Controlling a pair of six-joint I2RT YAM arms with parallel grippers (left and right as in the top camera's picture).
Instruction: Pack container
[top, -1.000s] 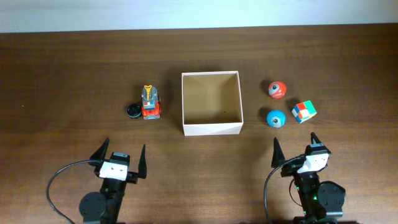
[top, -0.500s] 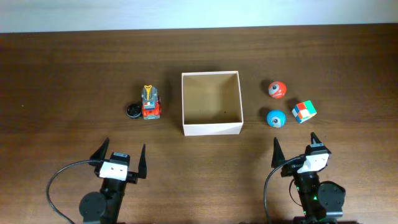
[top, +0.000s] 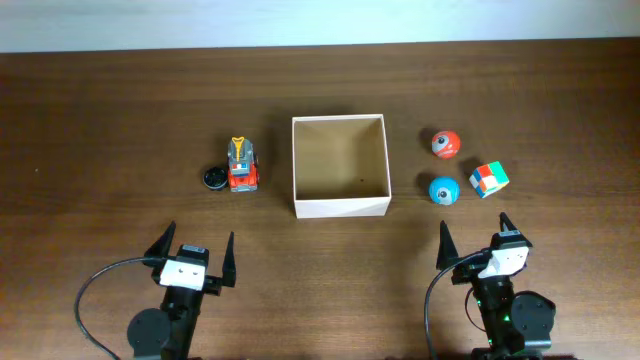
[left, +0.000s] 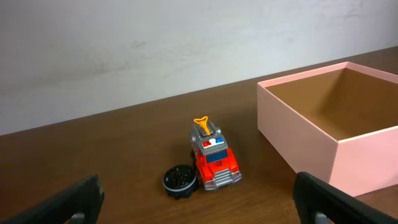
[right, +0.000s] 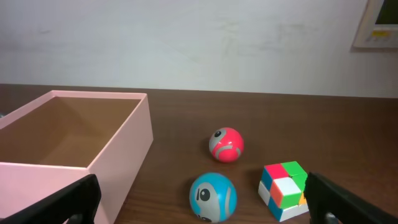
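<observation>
The container is a square open box with white walls and a tan inside, empty, at mid-table; it also shows in the left wrist view and the right wrist view. Left of it stand a red toy truck and a black wheel. Right of it lie a red ball, a blue ball and a colour cube. My left gripper and right gripper are open and empty near the front edge.
The dark wooden table ends at a pale wall at the back. A black cable loops beside the left arm base.
</observation>
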